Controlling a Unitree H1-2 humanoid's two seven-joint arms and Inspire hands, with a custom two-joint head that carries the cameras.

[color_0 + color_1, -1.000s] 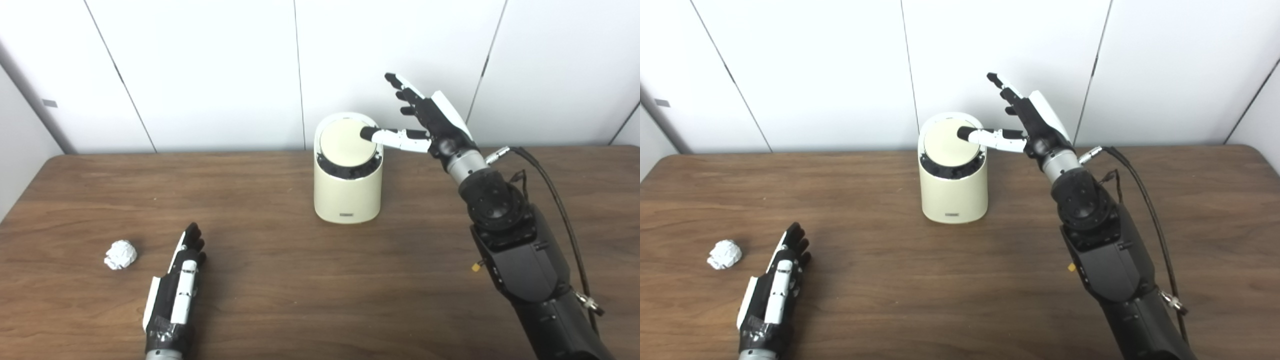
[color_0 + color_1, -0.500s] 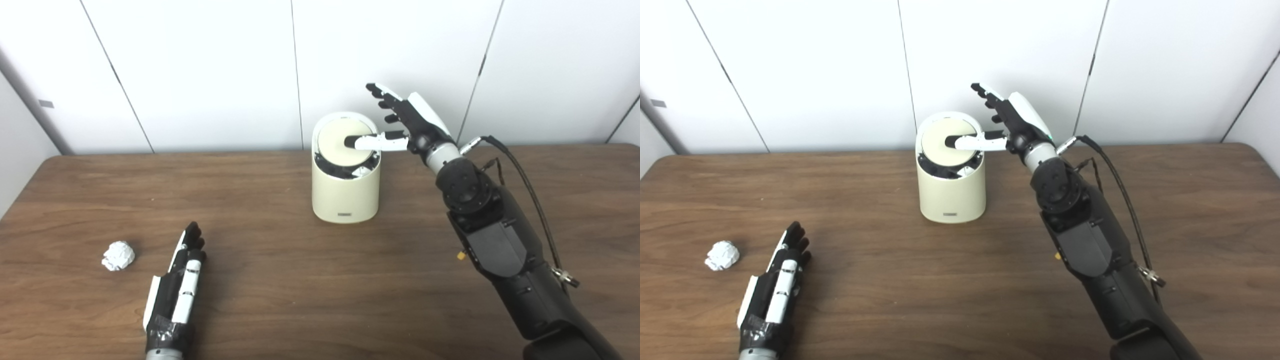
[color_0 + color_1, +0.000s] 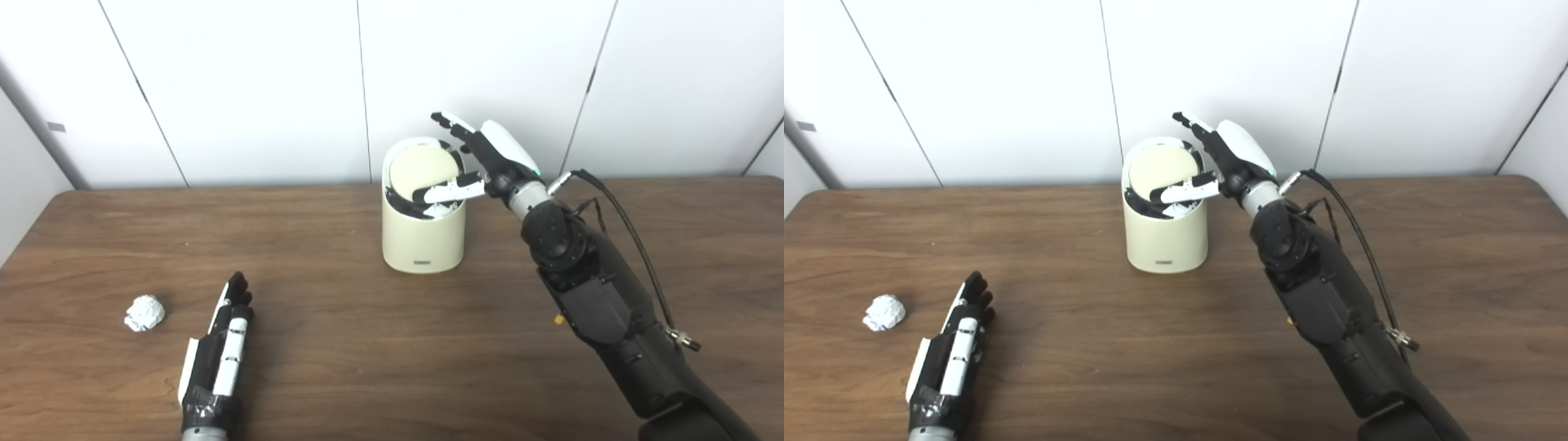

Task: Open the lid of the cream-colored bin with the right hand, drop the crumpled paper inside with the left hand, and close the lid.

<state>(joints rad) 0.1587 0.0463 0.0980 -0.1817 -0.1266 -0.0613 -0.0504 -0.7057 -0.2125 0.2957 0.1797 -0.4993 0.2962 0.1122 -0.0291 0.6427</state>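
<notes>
The cream-colored bin stands at the back middle of the table. Its round swing lid is closed, with a shiny dark rim at the front that mirrors my white thumb. My right hand is at the bin's right rim, fingers spread, with its thumb at the lid's front edge. It holds nothing. The crumpled paper ball lies at the front left. Just right of the ball, my left hand is held upright above the table, open and apart from it.
The brown wooden table runs to a white panelled wall behind the bin. A black cable loops off my right forearm above the right side of the table.
My right hand moved left and down over the bin, and its thumb came to the front edge of the lid, which stayed closed. The left hand and paper ball stayed put.
</notes>
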